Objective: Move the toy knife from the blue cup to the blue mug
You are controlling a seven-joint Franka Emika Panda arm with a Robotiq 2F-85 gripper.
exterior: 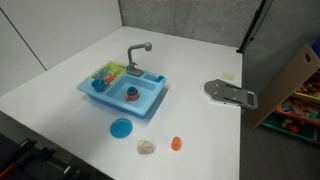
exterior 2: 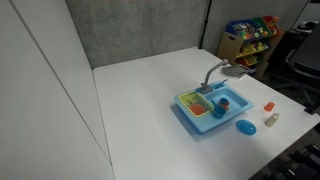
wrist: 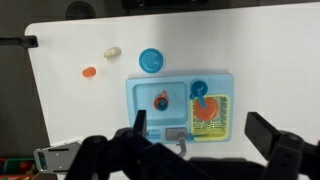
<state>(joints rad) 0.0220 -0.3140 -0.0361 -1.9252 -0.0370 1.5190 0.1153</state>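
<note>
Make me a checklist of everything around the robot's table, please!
Surface: white table, flat, no spills seen.
Job's things: blue cup on top of a red-orange cup stands in the basin of the toy sink; blue mug sits at the edge of the yellow-green rack; the toy knife is too small to make out.
Clutter: blue disc, beige piece and orange piece lie on the table beside the sink; grey metal bracket lies further off.
Grippers: gripper open, above the sink, holding nothing.
Cables: nothing seen.
Surroundings: grey wall, toy shelf.
</note>
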